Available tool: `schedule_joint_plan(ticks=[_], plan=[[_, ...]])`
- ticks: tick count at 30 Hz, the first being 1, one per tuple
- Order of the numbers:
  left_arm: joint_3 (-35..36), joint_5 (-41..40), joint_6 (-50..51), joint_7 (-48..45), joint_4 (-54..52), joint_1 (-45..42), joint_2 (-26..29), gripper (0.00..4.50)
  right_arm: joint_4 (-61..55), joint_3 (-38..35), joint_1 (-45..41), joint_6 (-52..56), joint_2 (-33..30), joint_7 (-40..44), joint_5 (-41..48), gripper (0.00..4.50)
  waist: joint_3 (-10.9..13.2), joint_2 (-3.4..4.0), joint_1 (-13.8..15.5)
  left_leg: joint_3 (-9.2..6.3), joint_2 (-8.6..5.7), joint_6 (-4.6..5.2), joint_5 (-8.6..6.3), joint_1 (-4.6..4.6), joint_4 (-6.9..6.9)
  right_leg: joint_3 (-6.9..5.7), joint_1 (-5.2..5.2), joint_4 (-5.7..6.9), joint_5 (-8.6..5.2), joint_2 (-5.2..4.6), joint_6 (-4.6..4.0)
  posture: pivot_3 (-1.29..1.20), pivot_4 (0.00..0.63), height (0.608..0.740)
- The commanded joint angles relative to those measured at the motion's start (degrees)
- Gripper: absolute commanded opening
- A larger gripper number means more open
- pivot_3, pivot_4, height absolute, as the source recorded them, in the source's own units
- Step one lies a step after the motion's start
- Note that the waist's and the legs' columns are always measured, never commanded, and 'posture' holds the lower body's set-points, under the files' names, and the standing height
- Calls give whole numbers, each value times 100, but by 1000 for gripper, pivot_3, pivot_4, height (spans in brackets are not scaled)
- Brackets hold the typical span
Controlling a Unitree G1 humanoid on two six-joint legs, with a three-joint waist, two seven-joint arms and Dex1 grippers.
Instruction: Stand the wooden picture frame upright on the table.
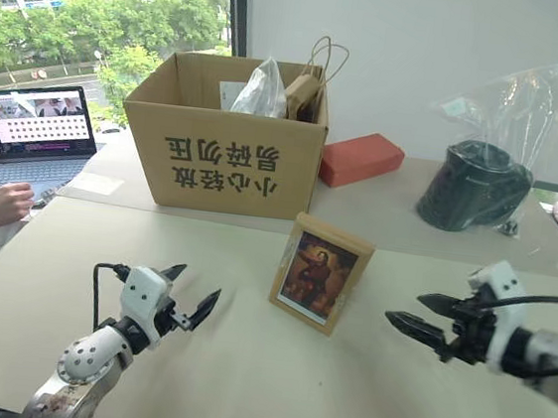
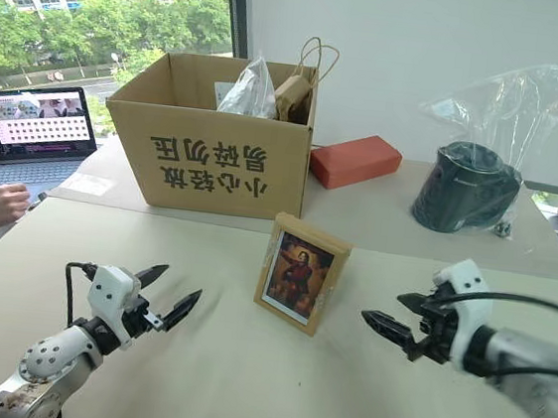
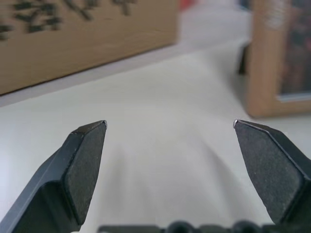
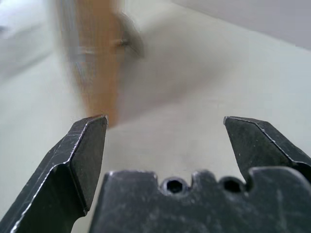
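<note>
The wooden picture frame stands upright near the middle of the beige table, its painted front facing me. It also appears in the left wrist view and, blurred, in the right wrist view. My left gripper hovers low over the table to the frame's left, open and empty. To the frame's right my right gripper points toward it, open too, with a clear gap to the frame. Neither gripper touches it.
A large cardboard box with bags inside stands behind the frame. A red-orange brick-shaped box and a black pot in plastic wrap sit at the back right. At far left are a laptop and a person's hand.
</note>
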Motion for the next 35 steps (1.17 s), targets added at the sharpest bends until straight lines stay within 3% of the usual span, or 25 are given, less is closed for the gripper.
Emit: schedule_joint_plan(ticks=[1,2,4,8,12,14,35], plan=[[208,19,280,390,-278,-50,-242,3985,-531,537,659,-863,611,-1294,-1112,4238,0,1,26,0,-1,-1,0,-2,0,0,-1,-1,-1,-1,2,0,150,740],[236,1,346,477,-304,-64,-345,3831,-514,544,794,-1047,1030,-1583,-1218,3979,-1,0,32,0,-2,-1,-1,-6,-4,1,-4,-5,0,-3,1,0,150,740],[239,85,385,665,-279,-151,-550,3037,-463,1000,1186,-1726,1508,-1954,-1674,3415,-1,0,33,-1,-2,-2,-1,-7,-7,1,-4,-8,11,-3,-18,0,150,740],[170,242,374,689,-220,-277,-704,1482,-292,1352,1402,-2451,2008,-2220,-2059,2046,-1,0,-9,1,-1,-2,-1,-2,-11,1,-5,-8,18,-3,-32,0,150,740],[120,407,274,583,-108,-270,-744,15,-72,1465,1340,-2763,2064,-2296,-2344,567,-1,0,-11,2,0,-3,0,5,-12,2,-2,-7,9,-2,-16,0,150,740],[148,440,247,562,-32,-274,-777,0,-25,1473,1306,-2835,2084,-2311,-2409,26,-1,0,-6,1,0,-3,0,4,-12,2,-2,-7,9,-2,-17,0,150,740],[258,729,138,484,469,-550,-1058,0,107,1701,1241,-2923,2103,-2167,-2717,26,-1,0,1,1,-1,-3,-1,2,-17,2,-2,-9,17,-3,-30,0,150,740]])
